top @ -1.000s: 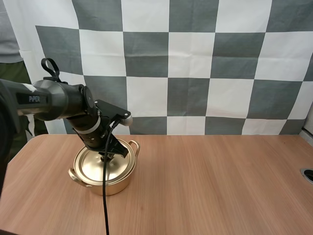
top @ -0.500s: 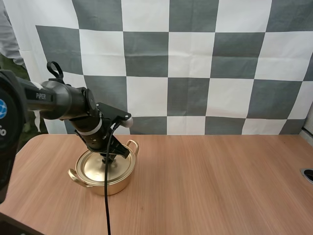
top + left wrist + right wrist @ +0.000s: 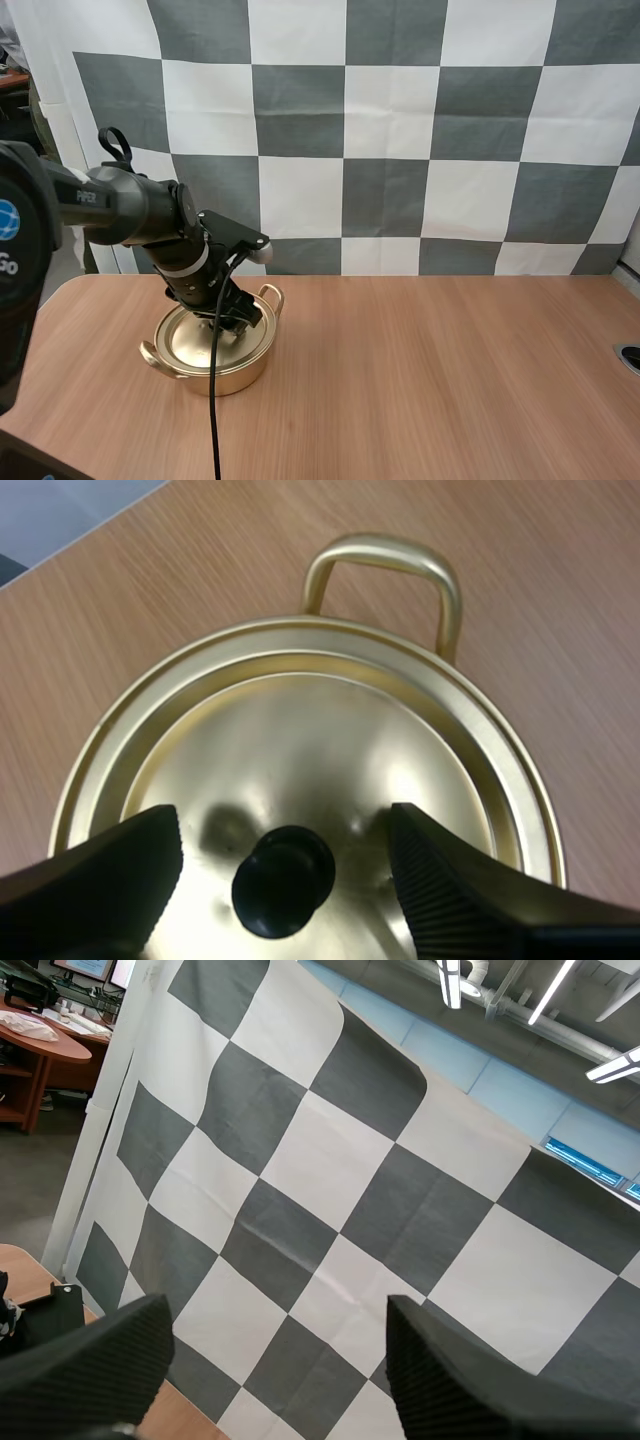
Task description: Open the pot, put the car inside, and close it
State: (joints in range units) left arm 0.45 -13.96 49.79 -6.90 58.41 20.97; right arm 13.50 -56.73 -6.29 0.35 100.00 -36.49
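Left wrist view: lid knob (image 3: 284,880) is sitting between spread fingers (image 3: 450,900), just released.
Golden lid (image 3: 300,740) is resting closed on the pot (image 3: 212,362), which is standing toward the nine o'clock side of the table (image 3: 450,380) in the high view. Left gripper (image 3: 285,838) is hovering wide open around the knob, one finger at three o'clock of it and one at nine, holding nothing. Judging from this, it should be rising clear of the knob, leaving the lid on the pot. Right gripper (image 3: 278,1345) is hanging open and empty.
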